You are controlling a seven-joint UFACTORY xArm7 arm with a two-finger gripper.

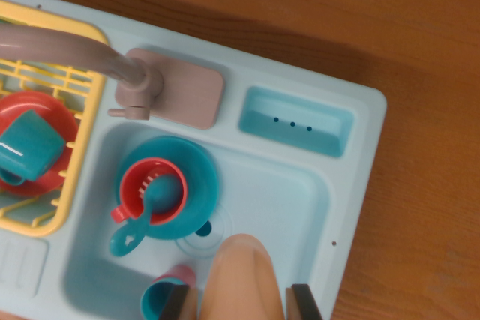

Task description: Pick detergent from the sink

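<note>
The jaws [241, 303] are pinching the detergent [241, 279], a peach bottle held above the pale blue sink [300, 192] (its lower part is cut off by the frame). In the sink, a teal plate [196, 170] is carrying a red cup [154, 189], and the sink is sitting on the wooden counter [420, 43].

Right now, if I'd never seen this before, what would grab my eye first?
Probably the peach detergent bottle at the bottom edge, sitting between the gripper's dark fingers. Next, the red cup on a teal plate in the pale blue sink. At the wrist view's left, a yellow rack holds more dishes.
</note>
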